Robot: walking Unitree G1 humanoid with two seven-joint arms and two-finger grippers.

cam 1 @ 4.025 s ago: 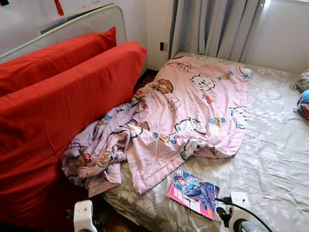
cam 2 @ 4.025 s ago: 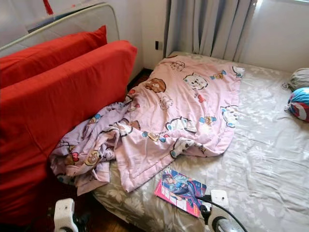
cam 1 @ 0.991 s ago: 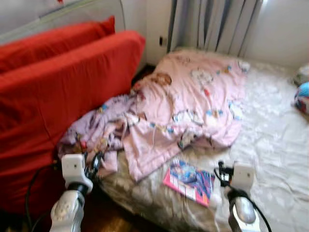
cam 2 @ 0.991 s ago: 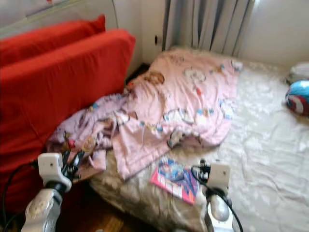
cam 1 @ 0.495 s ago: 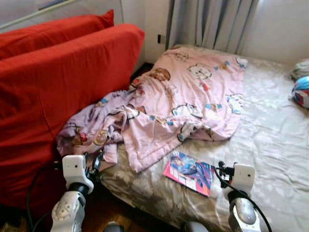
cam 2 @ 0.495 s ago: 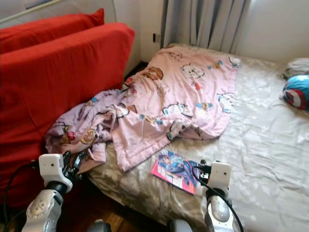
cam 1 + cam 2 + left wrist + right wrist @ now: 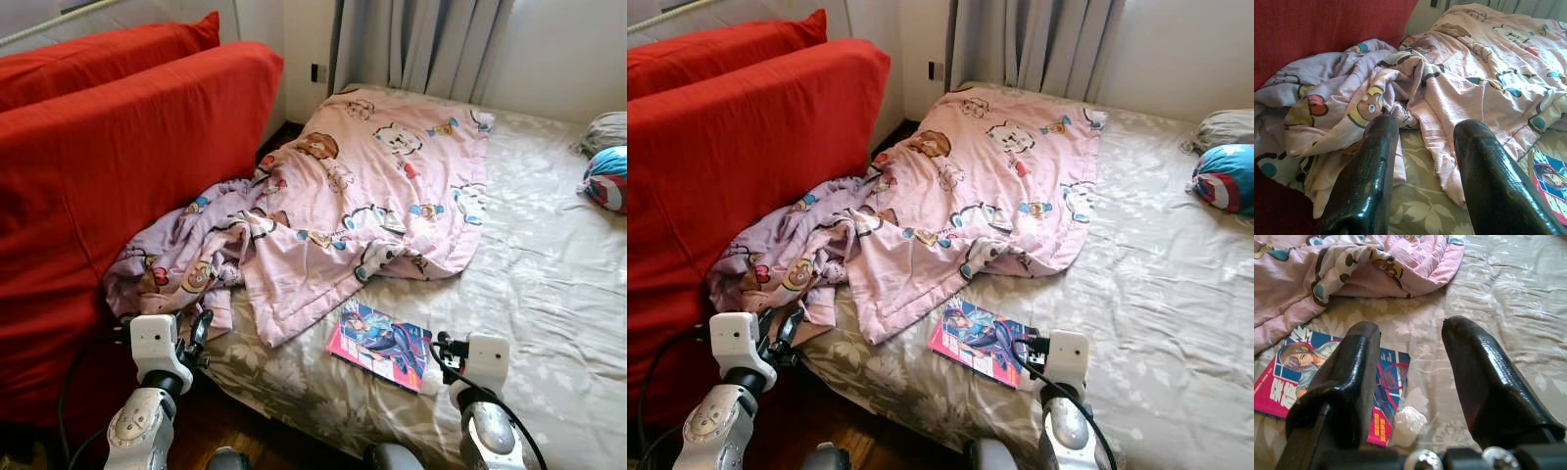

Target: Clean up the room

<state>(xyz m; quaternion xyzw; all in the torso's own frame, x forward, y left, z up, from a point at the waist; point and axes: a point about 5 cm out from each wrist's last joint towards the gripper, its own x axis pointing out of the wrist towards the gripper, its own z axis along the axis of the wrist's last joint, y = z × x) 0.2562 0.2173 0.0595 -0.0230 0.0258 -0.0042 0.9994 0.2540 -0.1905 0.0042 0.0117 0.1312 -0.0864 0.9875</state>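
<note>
Comic book [image 7: 1327, 377] lies just beside right hand [image 7: 1410, 340], fingers apart, empty.

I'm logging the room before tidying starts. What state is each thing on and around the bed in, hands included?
Pink blanket: rumpled, one end trailing off the bed's edge.
Comic book: closed, flat on the sheet.
Crumpled white scrap: lying beside the book's corner.
Bed sheet: wrinkled.
Red mattress: propped on edge beside the bed.
Curtain: drawn.
Left hand: open, empty.
Right hand: open, empty.
</note>
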